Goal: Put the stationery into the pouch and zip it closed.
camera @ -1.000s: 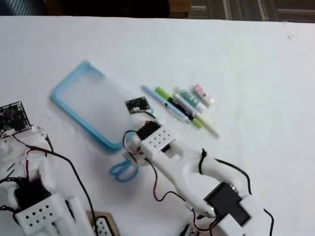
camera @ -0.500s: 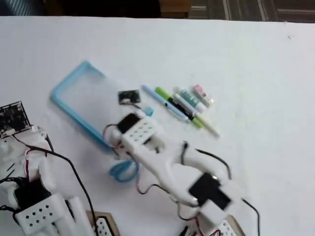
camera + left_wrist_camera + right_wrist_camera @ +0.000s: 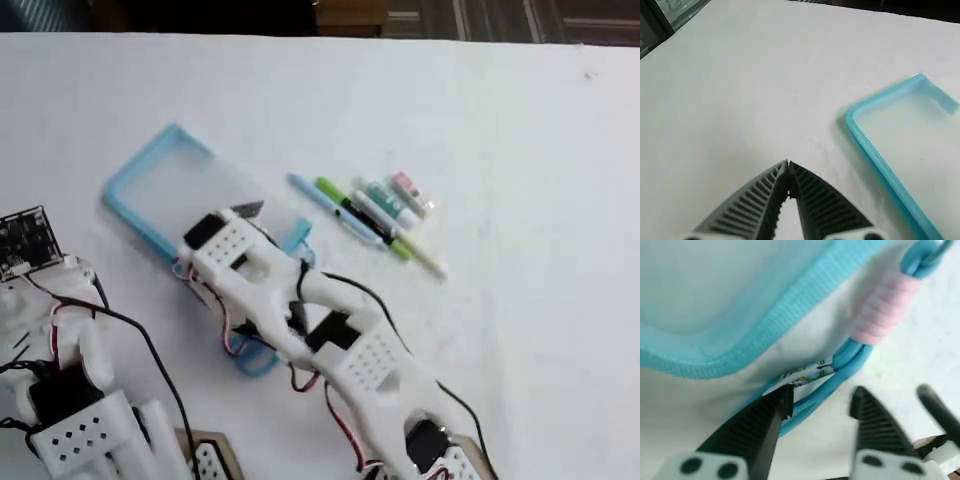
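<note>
**Matte white tabletop (image 3: 520, 130) under even light, dark room beyond**

The tabletop spreads wide in the high view, and shadows on it are soft. Past its far edge runs a dark strip with a brown wooden furniture piece (image 3: 350, 14) and grey striped flooring (image 3: 500, 20). In the left wrist view a dark-framed glass pane (image 3: 675, 10), possibly a window, stands beyond the table's corner.

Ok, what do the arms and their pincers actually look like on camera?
The right arm and left arm are white shells with grids of small holes, black motor blocks, and red and black wires. The left pincer and right pincer have dark, ribbed, tapering fingers.
</note>
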